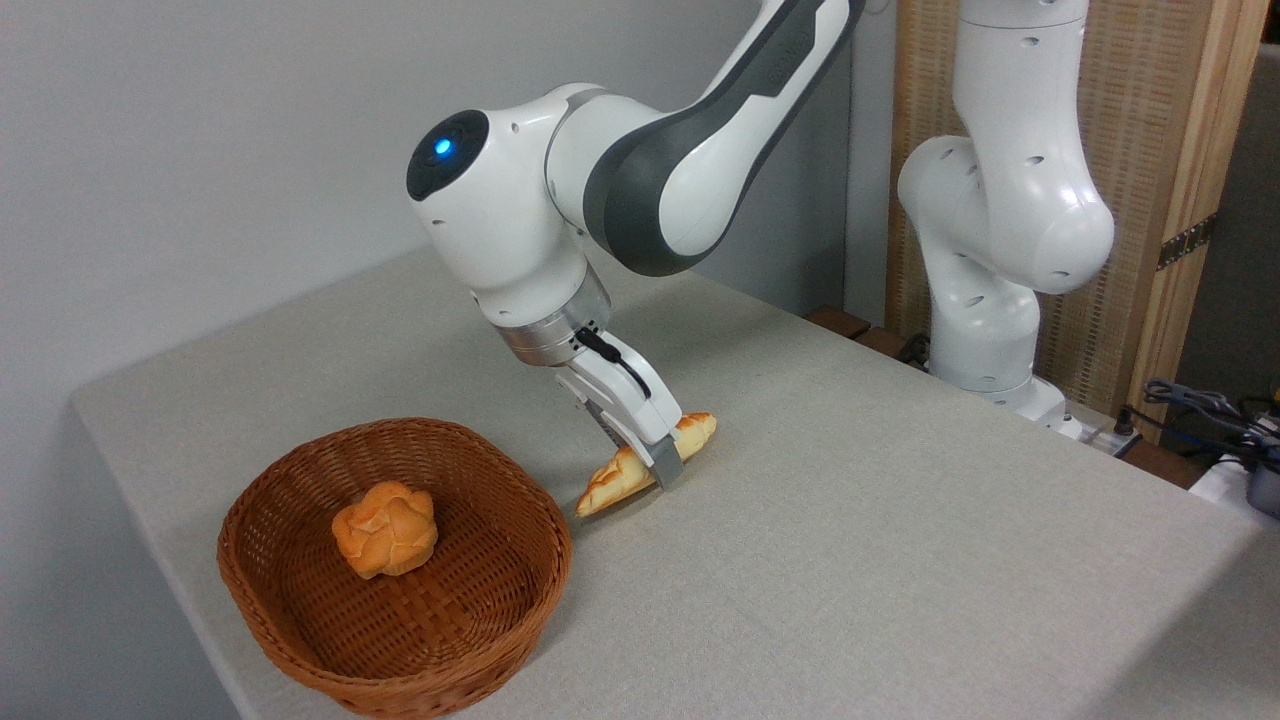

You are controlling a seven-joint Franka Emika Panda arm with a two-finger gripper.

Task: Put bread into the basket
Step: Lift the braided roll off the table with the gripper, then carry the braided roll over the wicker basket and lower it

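Bread point(612, 482) on desk point(900, 560), just right of basket point(300, 620), long axis slanting up to the right, near tip close to basket rim, apparently resting on the surface. Gripper point(662, 470) angled down from the left, closed across loaf's middle, grey fingertip point(667, 466) against near side. Small round bun point(385, 528) inside basket.
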